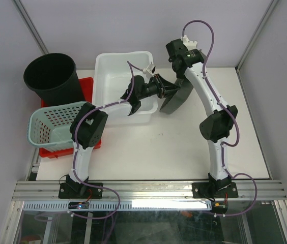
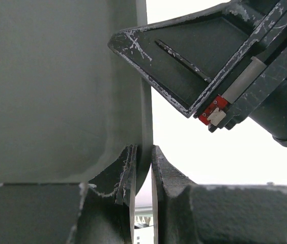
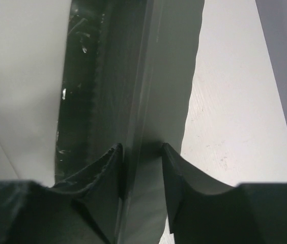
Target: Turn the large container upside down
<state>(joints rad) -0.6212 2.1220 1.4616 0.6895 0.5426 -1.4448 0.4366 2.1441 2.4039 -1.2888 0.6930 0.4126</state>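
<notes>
while left fingers clamp and right fingers close on the grey container, white table, pale walls

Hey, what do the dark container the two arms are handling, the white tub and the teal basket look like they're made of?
Dark container: probably moulded plastic, matte grey; the wrist views show a thin wall with a smooth rounded corner.
White tub: plastic by the look, smooth, slightly glossy, with rounded moulded corners.
Teal basket: plastic, with walls moulded as a regular lattice of holes.
</notes>
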